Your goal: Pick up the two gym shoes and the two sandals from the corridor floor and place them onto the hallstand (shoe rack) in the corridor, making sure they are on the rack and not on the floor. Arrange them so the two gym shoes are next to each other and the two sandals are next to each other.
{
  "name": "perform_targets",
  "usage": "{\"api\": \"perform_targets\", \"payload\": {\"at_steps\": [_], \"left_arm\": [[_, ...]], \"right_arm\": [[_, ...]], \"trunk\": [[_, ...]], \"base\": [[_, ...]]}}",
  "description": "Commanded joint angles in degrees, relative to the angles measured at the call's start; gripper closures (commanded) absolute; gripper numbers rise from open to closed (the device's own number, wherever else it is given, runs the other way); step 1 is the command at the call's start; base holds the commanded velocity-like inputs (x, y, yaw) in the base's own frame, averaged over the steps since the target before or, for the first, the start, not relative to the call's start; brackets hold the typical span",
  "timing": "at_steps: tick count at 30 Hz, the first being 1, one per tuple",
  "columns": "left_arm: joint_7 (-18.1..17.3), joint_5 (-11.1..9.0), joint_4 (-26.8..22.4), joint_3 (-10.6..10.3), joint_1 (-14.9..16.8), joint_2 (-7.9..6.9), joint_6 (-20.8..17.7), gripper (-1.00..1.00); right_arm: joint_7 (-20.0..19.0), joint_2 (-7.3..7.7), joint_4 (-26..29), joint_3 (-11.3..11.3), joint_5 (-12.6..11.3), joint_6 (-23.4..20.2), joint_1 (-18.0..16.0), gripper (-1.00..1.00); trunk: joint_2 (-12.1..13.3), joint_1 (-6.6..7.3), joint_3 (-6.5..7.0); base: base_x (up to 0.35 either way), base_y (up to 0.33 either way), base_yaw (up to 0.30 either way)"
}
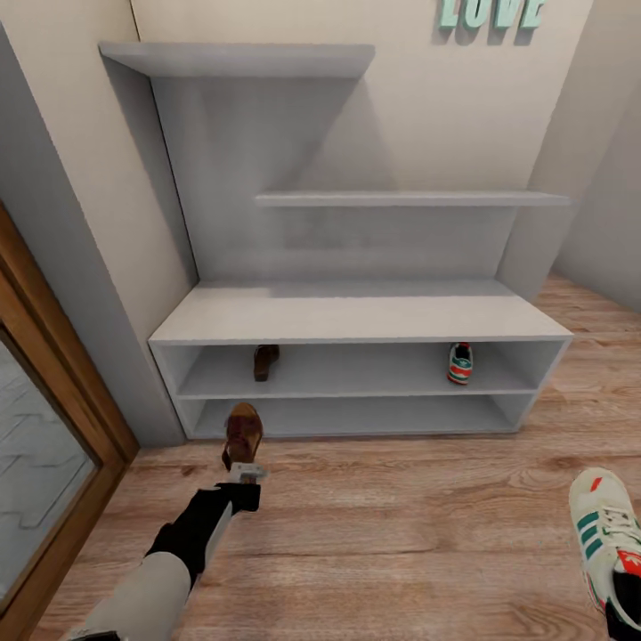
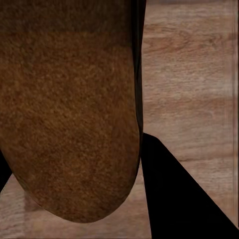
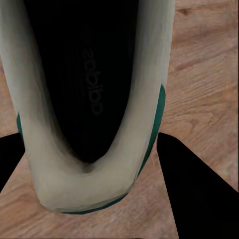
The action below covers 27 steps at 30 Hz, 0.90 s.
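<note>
The pale grey hallstand stands against the wall ahead. On its upper open shelf a dark brown sandal lies at the left and a cream gym shoe at the right. My left gripper is shut on the second sandal, held just before the lower shelf's left part; its brown footbed looms in the left wrist view. At the lower right my right gripper is shut on the second gym shoe, above the wood floor. The shoe's dark opening sits between black fingers.
A wood-framed glass door runs along the left, close to my left arm. Teal letters hang on the wall above the two upper shelves. A grey wall corner closes in at the right.
</note>
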<state>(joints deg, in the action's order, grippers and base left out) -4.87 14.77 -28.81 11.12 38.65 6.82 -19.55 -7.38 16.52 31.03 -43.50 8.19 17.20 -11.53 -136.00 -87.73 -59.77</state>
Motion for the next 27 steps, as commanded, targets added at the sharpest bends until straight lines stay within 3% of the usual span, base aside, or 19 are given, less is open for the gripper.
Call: {"api": "perform_targets", "payload": {"at_steps": [1, 6, 11, 15, 27], "left_arm": [[-0.58, 0.98, -0.10, 0.17, 0.64, 0.21, -1.12, 1.00], [-0.56, 0.97, -0.04, -1.73, 4.12, 0.88, -6.84, 1.00], [-0.57, 0.86, -0.13, -2.45, 7.19, 1.09, -12.07, 1.00], [-0.56, 0.87, -0.25, -2.57, 8.62, 1.09, -13.29, 1.00], [-0.65, 0.89, -2.64, -2.68, 9.22, 1.19, -17.40, 1.00]], "right_arm": [[-0.50, 0.27, 0.52, -1.05, 0.22, -0.99, -0.07, 1.00], [-0.74, 2.16, 4.68, -8.06, -3.07, -8.99, -0.07, 1.00], [-0.71, 3.01, 6.87, -12.08, -3.71, -12.63, -0.07, 1.00], [-0.71, 3.54, 8.52, -13.22, -3.84, -13.79, -0.07, 1.00], [-0.95, 3.22, 13.00, -13.40, -3.92, -16.48, -0.07, 1.00]], "trunk": [[-0.02, 0.01, -0.06], [-0.02, 0.01, -0.06], [-0.02, 0.01, -0.06], [-0.02, 0.01, -0.06], [-0.02, 0.01, -0.07]], "base": [[0.000, 0.000, 0.000], [0.000, 0.000, 0.000], [0.000, 0.000, 0.000], [0.000, 0.000, 0.000], [0.000, 0.000, 0.000]]}}
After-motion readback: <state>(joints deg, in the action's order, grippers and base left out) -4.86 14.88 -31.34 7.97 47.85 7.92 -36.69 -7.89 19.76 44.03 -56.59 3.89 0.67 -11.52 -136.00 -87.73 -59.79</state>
